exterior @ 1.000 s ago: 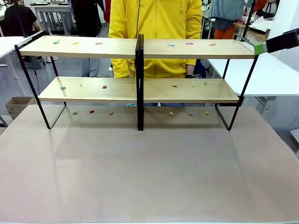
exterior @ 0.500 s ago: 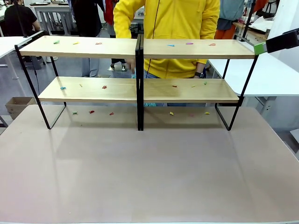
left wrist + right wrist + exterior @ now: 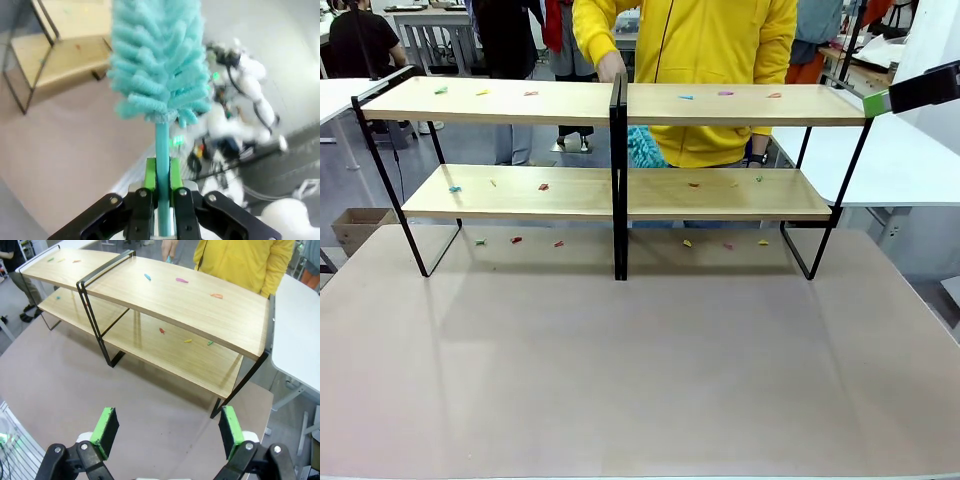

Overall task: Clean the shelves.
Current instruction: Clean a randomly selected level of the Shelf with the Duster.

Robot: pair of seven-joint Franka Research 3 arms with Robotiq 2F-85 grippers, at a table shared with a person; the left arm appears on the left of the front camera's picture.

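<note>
While small coloured scraps (image 3: 725,93) litter both boards of the light wooden, black-framed shelves (image 3: 500,100), cleaning looks unstarted: left hand (image 3: 162,195) grips a fluffy teal duster (image 3: 157,60), right hand (image 3: 169,426) gapes empty.

Left jaws clamped, right jaws wide.

Bright even light, soft shadow under the shelves (image 3: 619,180), left wrist view blurred
</note>
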